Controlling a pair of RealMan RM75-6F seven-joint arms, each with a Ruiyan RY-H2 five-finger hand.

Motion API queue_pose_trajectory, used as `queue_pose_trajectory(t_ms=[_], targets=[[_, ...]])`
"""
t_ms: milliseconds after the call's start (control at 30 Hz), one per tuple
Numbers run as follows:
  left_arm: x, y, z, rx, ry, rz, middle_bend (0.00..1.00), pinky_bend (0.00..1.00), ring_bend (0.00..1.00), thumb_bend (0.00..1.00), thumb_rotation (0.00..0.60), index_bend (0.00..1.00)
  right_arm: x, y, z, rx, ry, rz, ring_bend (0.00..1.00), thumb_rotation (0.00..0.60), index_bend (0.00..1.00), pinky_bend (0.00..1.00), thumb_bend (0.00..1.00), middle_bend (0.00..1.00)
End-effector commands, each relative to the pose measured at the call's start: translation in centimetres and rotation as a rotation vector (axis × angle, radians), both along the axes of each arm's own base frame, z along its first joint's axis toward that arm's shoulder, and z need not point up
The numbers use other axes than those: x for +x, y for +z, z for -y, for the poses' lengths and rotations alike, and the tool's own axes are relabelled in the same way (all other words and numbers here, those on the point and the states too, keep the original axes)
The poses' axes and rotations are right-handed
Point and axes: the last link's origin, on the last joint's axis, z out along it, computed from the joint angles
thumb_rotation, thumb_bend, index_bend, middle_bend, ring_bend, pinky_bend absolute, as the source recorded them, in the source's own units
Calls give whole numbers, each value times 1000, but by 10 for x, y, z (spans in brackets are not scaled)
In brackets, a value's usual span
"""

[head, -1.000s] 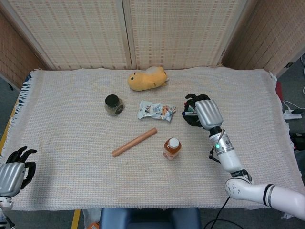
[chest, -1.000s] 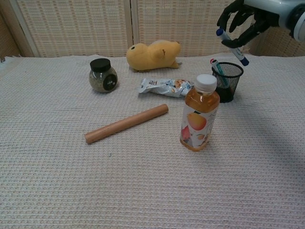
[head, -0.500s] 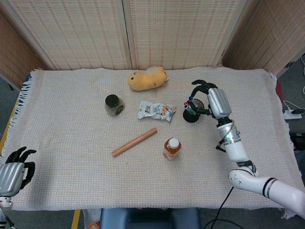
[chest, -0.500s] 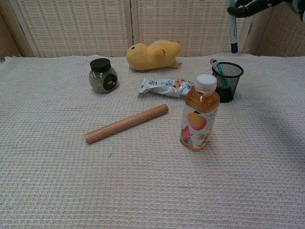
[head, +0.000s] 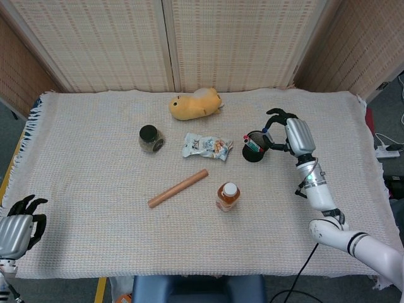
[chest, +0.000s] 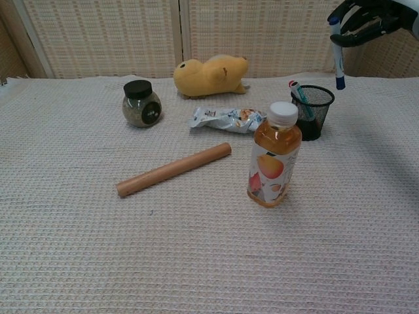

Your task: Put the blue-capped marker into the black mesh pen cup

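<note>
Currently table (head: 88, 132) under a cream woven cloth carries everything. Right hand (chest: 366, 18) grips the blue-capped white marker (chest: 336, 53), hanging roughly upright, blue cap down, in the air above and just right of the black mesh pen cup (chest: 312, 111), which stands toward the far right part of the table. Not yet over the rim. One marker with a red and green end (chest: 296, 91) already leans in the cup. Left hand (head: 17, 226) sits at the near left corner, fingers curled, holding nothing that I can see.

Others, big to small: yellow plush toy (head: 195, 103) near the far edge middle, wooden rolling stick (head: 178, 187) in the table centre, orange juice bottle with white cap (chest: 274, 154) just near of the cup, crinkled snack packet (head: 206, 146), round glass jar with black lid (head: 150, 138).

Doing the step well, my judgement: shift the marker left until the tip is centred over the cup mouth, keep it vertical, lower the tip inside the rim before letting go. Avoid the leaning marker and the bottle cap; the light mesh cup could tip if nudged sideways.
</note>
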Motion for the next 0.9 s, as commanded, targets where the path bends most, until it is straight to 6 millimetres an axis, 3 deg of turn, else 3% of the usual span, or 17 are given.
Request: queue_pose_trajectory(t_ms=[33,633,900], targets=[[0,0,0,0,1,0,211,155,94,585,600,384,1,-4,2,9,3,1,333,600,659,261,301,255],[-9,-4,-3,-16,39,-16,211,155,94,586,600,385,-8,-23,23,50,-17,-50,300,600,603,262,298,255],[-9,-5,-3,-21,39,-17,213,154,94,585,600,385,-1,-28,26,53,-8,-43,293,600,632,258,327,255]])
